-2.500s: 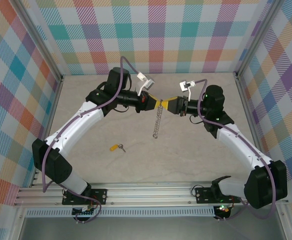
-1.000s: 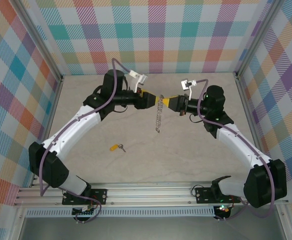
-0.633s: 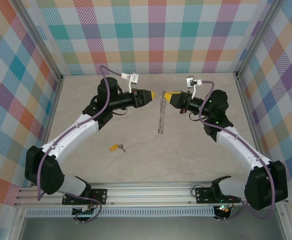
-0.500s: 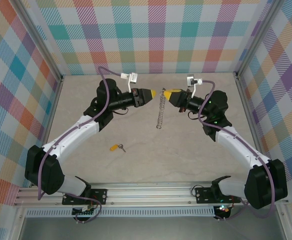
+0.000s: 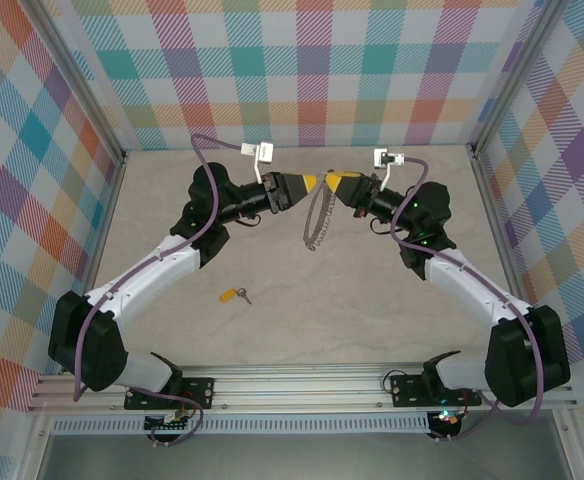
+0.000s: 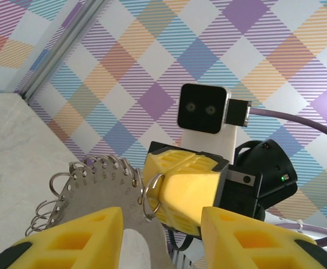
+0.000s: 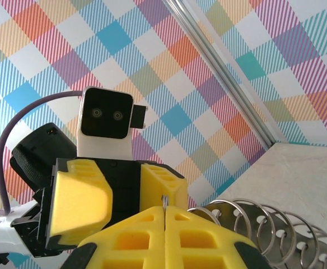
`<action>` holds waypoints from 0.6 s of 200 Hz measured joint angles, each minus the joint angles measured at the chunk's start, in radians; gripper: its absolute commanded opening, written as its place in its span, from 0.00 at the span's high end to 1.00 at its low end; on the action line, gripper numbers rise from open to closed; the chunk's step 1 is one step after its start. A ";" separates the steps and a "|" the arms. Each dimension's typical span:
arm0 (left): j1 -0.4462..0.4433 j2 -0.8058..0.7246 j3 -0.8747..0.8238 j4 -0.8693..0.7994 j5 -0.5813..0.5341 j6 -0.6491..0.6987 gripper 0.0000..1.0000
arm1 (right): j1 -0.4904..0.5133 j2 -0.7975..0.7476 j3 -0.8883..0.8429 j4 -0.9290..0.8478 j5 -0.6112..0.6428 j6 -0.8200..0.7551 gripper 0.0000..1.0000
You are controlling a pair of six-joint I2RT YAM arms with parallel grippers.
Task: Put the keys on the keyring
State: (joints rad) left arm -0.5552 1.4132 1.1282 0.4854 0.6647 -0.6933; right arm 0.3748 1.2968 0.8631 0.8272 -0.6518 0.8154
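Note:
The keyring [image 5: 315, 222] hangs in the air near the back wall. It is a flat silvery hoop with numbered holes, carrying several small split rings. My right gripper [image 5: 334, 181] is shut on its top edge; in the right wrist view a thin metal edge sticks up between the closed fingers [image 7: 164, 210], and the rings [image 7: 270, 227] trail off to the right. My left gripper [image 5: 305, 183] faces it tip to tip and is open. Its yellow fingers [image 6: 68, 235] stand on either side of the hoop [image 6: 104, 190]. The small yellow-headed key [image 5: 234, 294] lies on the table, left of centre.
Checked walls enclose the beige table [image 5: 372, 300] on three sides, with aluminium posts at the corners. Both arms reach up towards the back wall, and their cables loop above the wrists.
Both grippers have risen and moved towards the back wall. The left gripper drew away from the keyring and then closed in on the right gripper again. The keyring has turned and now shows as a narrow oval.

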 measured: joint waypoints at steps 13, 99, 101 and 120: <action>-0.001 0.000 0.000 0.008 0.000 -0.002 0.59 | 0.002 0.003 0.000 0.007 0.002 0.009 1.00; -0.007 0.013 0.000 0.019 0.000 -0.002 0.60 | 0.011 0.004 0.000 0.029 0.005 0.032 1.00; -0.007 0.014 0.000 0.019 0.000 -0.002 0.60 | 0.011 0.004 0.000 0.029 0.005 0.034 1.00; -0.008 0.024 0.000 0.019 0.000 -0.002 0.60 | 0.012 0.010 0.000 0.041 0.005 0.038 1.00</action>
State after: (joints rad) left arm -0.5629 1.4376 1.1286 0.5049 0.6647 -0.6956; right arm 0.3870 1.3067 0.8631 0.8684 -0.6472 0.8536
